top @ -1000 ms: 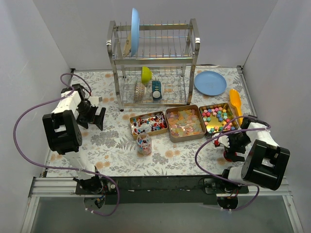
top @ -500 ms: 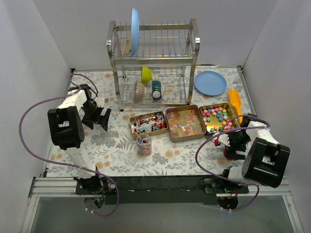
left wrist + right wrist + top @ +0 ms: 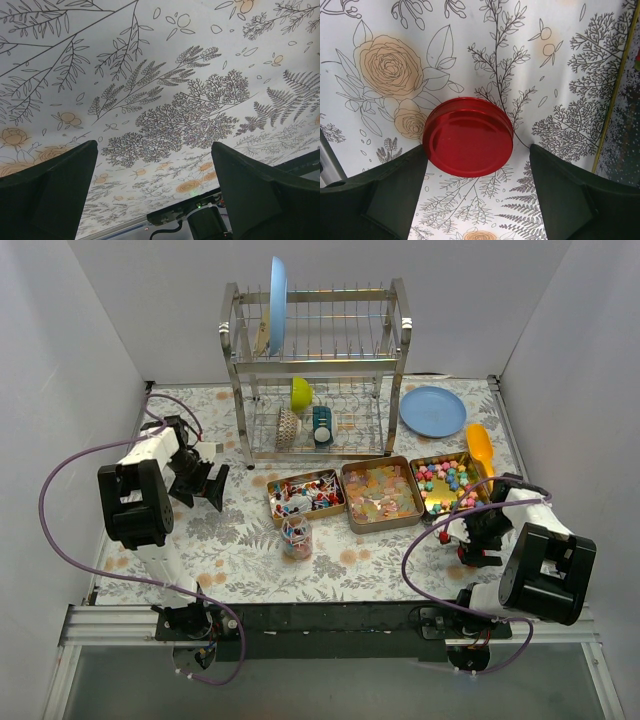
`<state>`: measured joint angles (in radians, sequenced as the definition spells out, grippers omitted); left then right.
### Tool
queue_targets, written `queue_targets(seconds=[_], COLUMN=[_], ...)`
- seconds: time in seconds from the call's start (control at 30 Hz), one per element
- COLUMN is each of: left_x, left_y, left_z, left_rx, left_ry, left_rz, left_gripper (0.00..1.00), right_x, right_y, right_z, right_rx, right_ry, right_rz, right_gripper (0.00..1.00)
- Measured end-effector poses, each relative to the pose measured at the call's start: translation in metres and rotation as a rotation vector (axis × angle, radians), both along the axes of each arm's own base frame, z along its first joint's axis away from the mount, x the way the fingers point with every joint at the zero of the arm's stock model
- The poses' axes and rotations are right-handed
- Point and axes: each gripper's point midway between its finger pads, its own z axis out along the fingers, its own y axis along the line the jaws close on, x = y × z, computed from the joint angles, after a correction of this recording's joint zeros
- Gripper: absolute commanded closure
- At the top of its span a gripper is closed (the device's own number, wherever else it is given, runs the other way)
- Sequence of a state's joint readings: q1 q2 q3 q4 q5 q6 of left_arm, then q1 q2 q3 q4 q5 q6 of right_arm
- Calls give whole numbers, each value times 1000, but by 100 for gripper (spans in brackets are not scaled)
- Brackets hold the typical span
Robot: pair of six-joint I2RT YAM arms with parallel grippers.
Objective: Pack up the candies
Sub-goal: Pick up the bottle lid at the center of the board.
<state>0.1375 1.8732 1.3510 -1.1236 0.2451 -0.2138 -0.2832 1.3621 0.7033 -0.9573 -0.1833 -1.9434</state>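
I am hanging my left jaws and right jaws apart, gripping nothing, the right pair flanking the red lid [image 3: 468, 136]. The candies [image 3: 447, 483] are lying loose in tins [image 3: 344, 502] mid-worktop: tiny, light, probably slippery, better scooped than pinched.

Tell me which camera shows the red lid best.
The right wrist view: the red lid lies flat on the floral tablecloth, whole and centred between the open fingers of the right gripper. The top external view has it almost entirely hidden under that gripper. The left wrist view shows none of it.
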Motion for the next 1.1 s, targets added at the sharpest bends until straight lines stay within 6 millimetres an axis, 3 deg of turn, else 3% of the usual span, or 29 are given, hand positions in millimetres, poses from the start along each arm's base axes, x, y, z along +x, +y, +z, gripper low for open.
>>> queue_targets(seconds=[0.3,0.57,0.7,0.87,0.97,1.1], left_x=[-10,4,17,36,42,44], left_y=[-4,-11,-17,-33,-44,-53], left_z=[-4,-6,-5,12,31,65], left_rx=[-14,-60,-102,-190,-252,-297], left_ry=[11,-52,-115,-251,-346,-476], left_rz=[0,0,3,19,36,54], left_gripper=[2,5,5,3,2,2], right_x=[-3,-6,15,68,88,98], right_y=[1,7,8,18,49,109], right_z=[-1,11,47,115,144,167], right_rx=[-11,13,29,35,64,109], right_ry=[-21,-27,-86,-235,-263,-275], right_rz=[29,13,-20,-20,26,142], right_gripper=[37,42,42,42,41,41])
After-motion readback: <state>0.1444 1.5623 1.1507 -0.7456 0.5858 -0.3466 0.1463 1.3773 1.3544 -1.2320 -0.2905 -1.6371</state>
